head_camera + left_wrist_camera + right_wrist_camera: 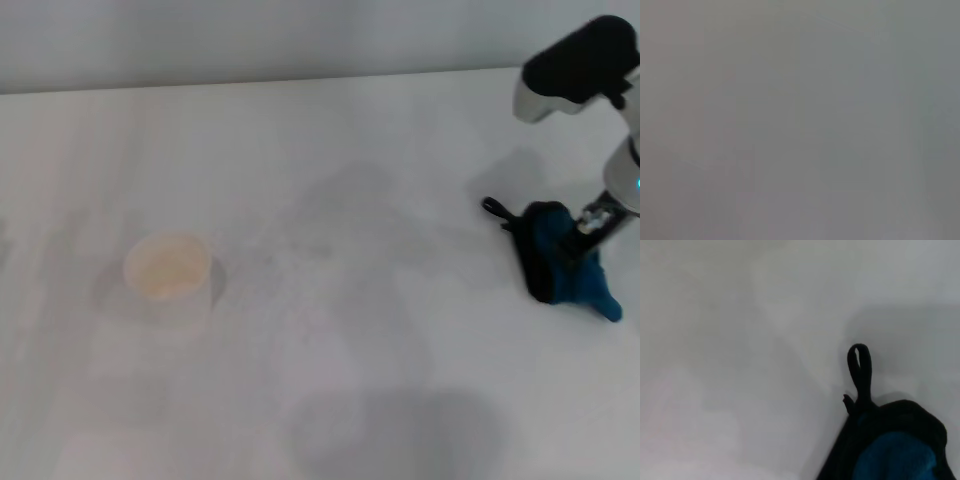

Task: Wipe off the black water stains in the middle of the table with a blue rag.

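The blue rag (553, 258) lies bunched at the right side of the white table (330, 400), its black loop (493, 207) pointing toward the middle. My right gripper (590, 228) reaches down into the rag's far right part and is shut on it. In the right wrist view the rag (895, 455) and its loop (860, 365) rest on the table surface. The black water stains are out of view in every frame; the table's middle shows only faint grey shading. My left gripper appears nowhere, and the left wrist view is a blank grey surface.
A white paper cup (168, 272) stands upright on the left part of the table. The table's far edge (300, 80) meets a pale wall behind.
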Controlling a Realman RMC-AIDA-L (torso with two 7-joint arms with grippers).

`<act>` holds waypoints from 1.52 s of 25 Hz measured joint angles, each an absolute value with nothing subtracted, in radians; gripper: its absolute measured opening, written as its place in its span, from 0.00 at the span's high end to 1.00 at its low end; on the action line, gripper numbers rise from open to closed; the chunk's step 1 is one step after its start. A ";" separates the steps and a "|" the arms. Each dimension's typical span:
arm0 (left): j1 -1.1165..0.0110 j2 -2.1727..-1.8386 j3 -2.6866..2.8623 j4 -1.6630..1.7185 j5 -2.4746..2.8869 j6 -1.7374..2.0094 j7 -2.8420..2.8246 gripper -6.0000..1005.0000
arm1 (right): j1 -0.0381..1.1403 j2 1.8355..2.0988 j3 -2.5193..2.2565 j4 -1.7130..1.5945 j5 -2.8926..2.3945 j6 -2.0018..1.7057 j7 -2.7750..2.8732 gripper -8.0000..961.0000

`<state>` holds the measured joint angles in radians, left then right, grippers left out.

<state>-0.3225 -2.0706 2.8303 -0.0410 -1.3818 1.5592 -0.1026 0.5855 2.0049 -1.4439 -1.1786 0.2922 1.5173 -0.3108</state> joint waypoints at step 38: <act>-0.361 -2.071 2.830 -0.055 -1.382 1.522 -0.103 0.12 | 0.447 2.008 -1.079 -1.354 0.471 1.437 -0.632 0.53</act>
